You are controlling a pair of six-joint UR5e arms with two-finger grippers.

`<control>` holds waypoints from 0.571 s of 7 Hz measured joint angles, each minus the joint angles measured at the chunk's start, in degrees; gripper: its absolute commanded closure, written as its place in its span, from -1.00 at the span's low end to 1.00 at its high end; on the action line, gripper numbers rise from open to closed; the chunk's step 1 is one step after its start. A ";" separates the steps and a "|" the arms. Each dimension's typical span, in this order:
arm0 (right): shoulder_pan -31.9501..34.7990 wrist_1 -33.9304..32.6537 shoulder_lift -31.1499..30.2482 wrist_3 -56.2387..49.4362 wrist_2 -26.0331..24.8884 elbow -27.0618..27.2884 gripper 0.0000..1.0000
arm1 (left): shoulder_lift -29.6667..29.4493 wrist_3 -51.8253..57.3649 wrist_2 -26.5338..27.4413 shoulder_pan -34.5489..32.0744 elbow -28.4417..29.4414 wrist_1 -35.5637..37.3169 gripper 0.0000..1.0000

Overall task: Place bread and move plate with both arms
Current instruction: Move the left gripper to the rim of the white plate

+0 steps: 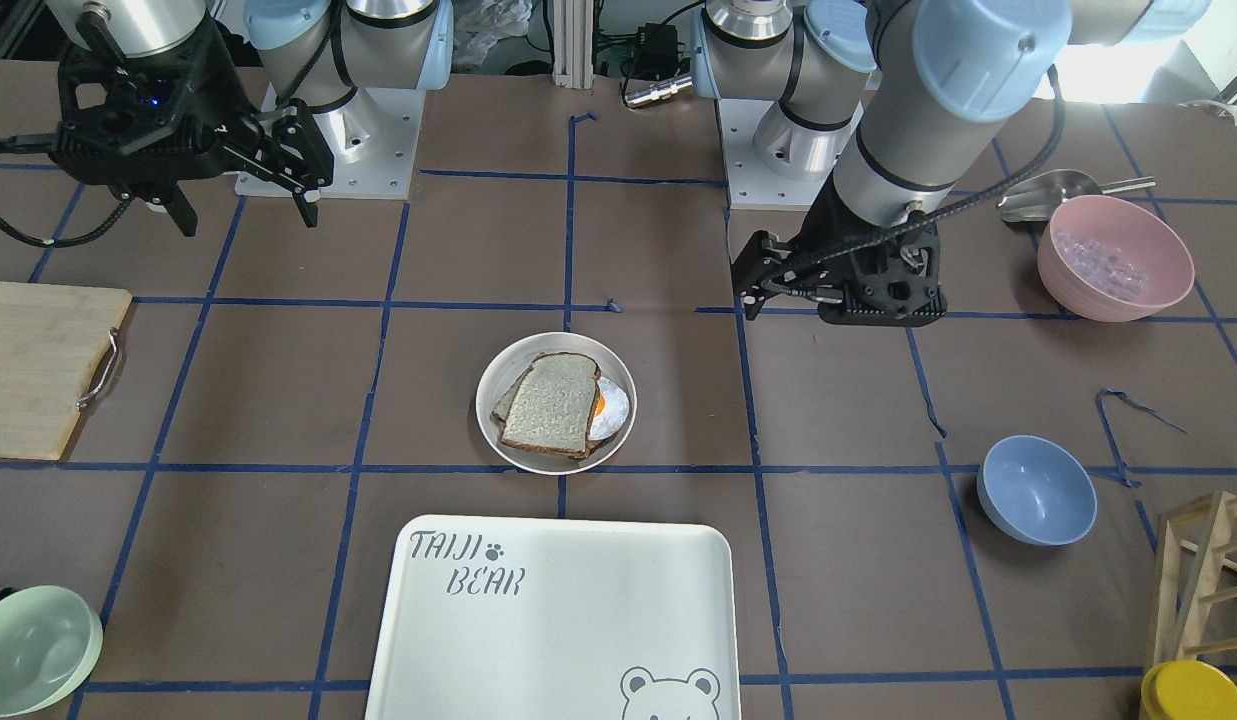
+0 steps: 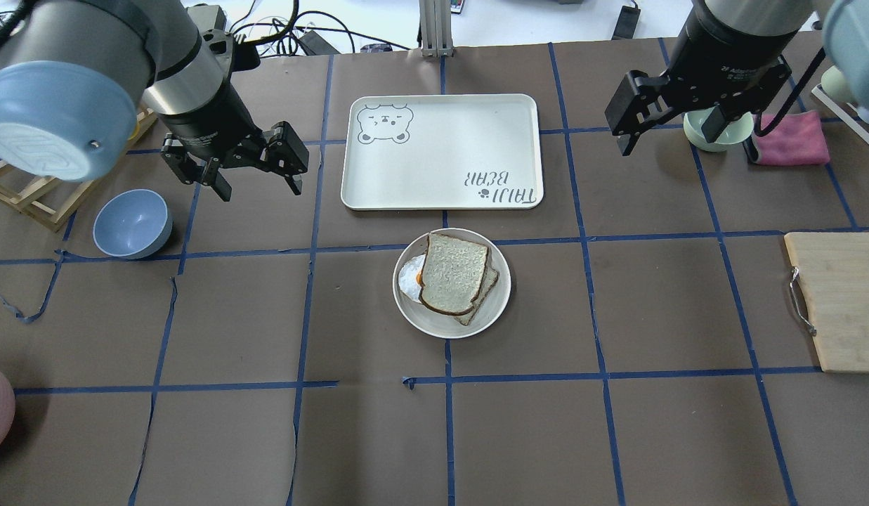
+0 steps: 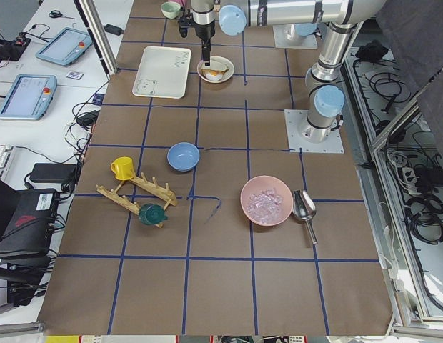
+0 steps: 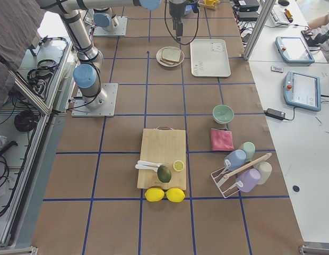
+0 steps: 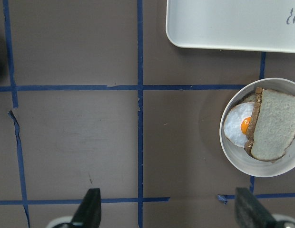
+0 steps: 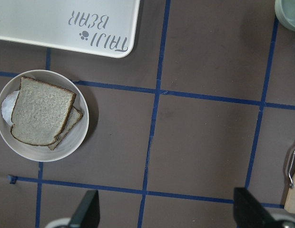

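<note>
Brown-papered bench [image 2: 617, 436] with a blue tape grid. The plate [image 2: 434, 325] sits mid-bench, between the two tools and lower than both, just short of the tray [image 2: 441, 151].

The bread [image 2: 454, 274] lies flat on the plate, on top of a fried egg [image 2: 409, 275] and a second slice [image 2: 485, 295]. It's skewed, so the egg pokes out on the left tool's side and the lower slice on the right tool's side. Looks like the bread step is done and only the plate move is left.

Left tool [image 2: 258, 188]: fingers spread wide, nothing between them, raised off the bench, with the plate inboard of it. Right tool [image 2: 669, 137]: same, spread and empty, plate inboard.

My read is they flank the plate so each can take an opposite side of the rim. The stack is loose, so the lift needs to stay level and in sync or the top slice will slide.
</note>
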 measured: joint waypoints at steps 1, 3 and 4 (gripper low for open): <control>0.03 0.98 -0.03 -0.01 -0.45 -0.03 -1.00 | -1.97 -3.26 -0.86 -2.11 -1.89 3.69 -1.00; 0.05 1.88 -0.05 0.04 -0.72 -0.06 -1.00 | -5.48 -11.47 -1.43 -6.46 -6.04 13.97 -1.00; 0.08 1.97 -0.05 0.06 -0.72 -0.07 -1.00 | -7.05 -14.44 -1.49 -8.25 -7.83 18.33 -1.00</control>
